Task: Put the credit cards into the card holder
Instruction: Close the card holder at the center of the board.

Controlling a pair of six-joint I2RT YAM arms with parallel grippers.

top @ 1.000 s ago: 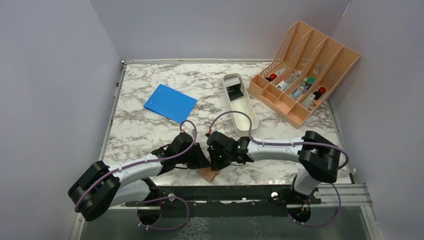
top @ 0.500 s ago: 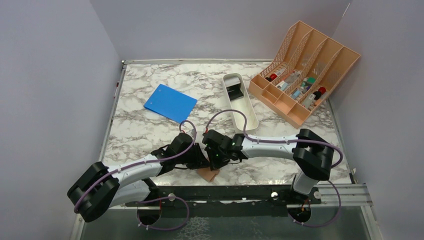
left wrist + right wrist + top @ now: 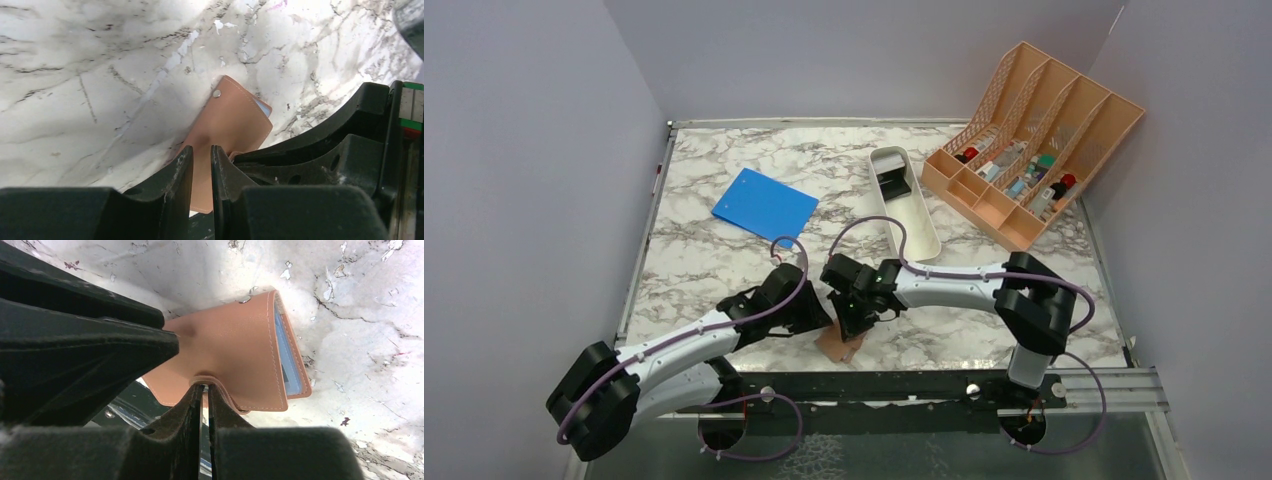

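Against the earlier top view, shows both forearms swung slightly leftward and the right gripper (image 3: 851, 322) still over the card holder (image 3: 839, 346), itself unmoved at the near edge of the table (image 3: 704, 260).

Directly above the card holder, shows the right gripper's jaws almost closed, pinching a small raised fold of the brown cover. Just left of the card holder, shows the left gripper (image 3: 820, 318) with jaws a narrow slit apart and brown cover visible through the slit; impossible to tell whether pinched or merely pressed. Note the snap stud (image 3: 216, 93) at the holder's far corner, and a pale blue layer between the covers: card or lining, not to be told.

Judged risks: with so slight a bite on the fold, likely to slip free on lifting and let the holder fall shut; with two grippers crowded on one small holder, liable to knock fingers together or drag it off the edge just beside it.

Well beyond the card holder, shows a white tray (image 3: 919, 228) carrying dark and grey flat pieces, taken to be the credit cards (image 3: 892, 184), not yet fetched. Beyond and left, a blue notebook (image 3: 765, 206); farthest, beyond and right, a peach organiser (image 3: 1034, 140).
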